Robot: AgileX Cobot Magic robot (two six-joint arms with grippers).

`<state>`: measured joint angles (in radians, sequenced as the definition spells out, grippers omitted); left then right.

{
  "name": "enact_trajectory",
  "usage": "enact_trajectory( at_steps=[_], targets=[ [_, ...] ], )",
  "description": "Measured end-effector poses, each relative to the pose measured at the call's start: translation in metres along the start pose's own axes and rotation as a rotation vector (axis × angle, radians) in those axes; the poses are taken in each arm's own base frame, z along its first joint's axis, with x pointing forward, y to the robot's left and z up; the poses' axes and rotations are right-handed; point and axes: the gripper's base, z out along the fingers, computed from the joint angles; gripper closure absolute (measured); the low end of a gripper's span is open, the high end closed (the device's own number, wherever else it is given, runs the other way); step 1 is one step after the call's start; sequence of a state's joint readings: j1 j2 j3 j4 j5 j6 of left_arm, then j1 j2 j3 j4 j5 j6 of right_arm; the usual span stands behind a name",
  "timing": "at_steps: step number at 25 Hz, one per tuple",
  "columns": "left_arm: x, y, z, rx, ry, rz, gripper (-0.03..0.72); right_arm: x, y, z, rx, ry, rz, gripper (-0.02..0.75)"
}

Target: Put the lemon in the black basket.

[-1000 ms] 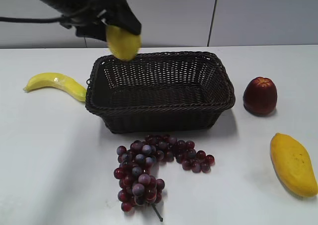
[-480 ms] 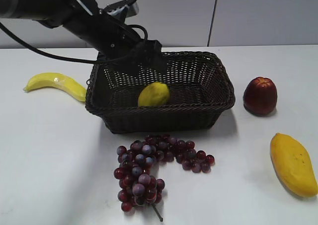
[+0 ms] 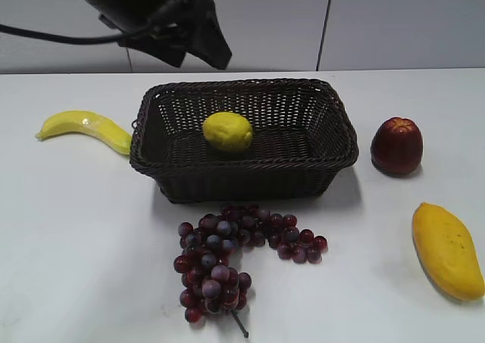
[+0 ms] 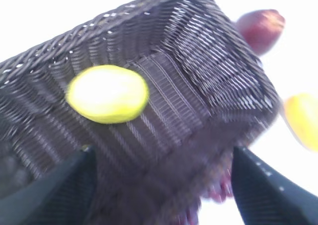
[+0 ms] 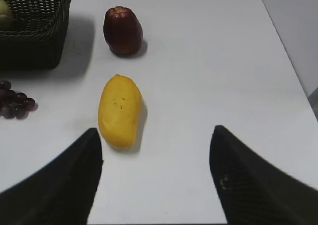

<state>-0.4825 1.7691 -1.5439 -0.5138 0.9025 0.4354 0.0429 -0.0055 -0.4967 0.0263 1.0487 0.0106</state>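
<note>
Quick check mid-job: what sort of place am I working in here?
Probably a lab test bench, not a kitchen: a bare white table, a plain grey panelled wall, and fake-looking fruit laid out around the black basket.

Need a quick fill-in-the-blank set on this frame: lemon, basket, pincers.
1. The lemon lies inside the black ____.
2. Both fingers of the left pincer stand wide apart, so it is ____.
3. In the right wrist view, the fruit nearest the right pincer is the ____.
4. The grapes lie on the table, in front of the black basket, ____ it.

Missing words: basket; open; mango; outside
</note>
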Motion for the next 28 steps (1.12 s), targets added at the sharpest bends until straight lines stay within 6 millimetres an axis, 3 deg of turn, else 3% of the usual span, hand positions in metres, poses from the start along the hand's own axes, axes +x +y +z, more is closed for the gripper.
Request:
enact_trajectory(
  at_steps=[6, 12, 17, 28],
  targets=[
    [0.017, -0.021, -0.085, -0.04, 0.081, 0.027, 0.105, 0.0, 0.0, 0.0, 0.0, 0.0, 0.0, 0.185],
    [0.034, -0.026, -0.132, -0.225, 0.072, -0.024, 0.11, 0.0, 0.0, 0.0, 0.0, 0.0, 0.0, 0.185],
    [0.067, -0.03, -0.148, -0.294, 0.087, -0.07, 0.111, 0.0, 0.0, 0.0, 0.0, 0.0, 0.0, 0.185],
    [0.215, -0.044, -0.148, -0.349, 0.24, -0.108, 0.114, 0.0, 0.0, 0.0, 0.0, 0.0, 0.0, 0.185]
  ],
)
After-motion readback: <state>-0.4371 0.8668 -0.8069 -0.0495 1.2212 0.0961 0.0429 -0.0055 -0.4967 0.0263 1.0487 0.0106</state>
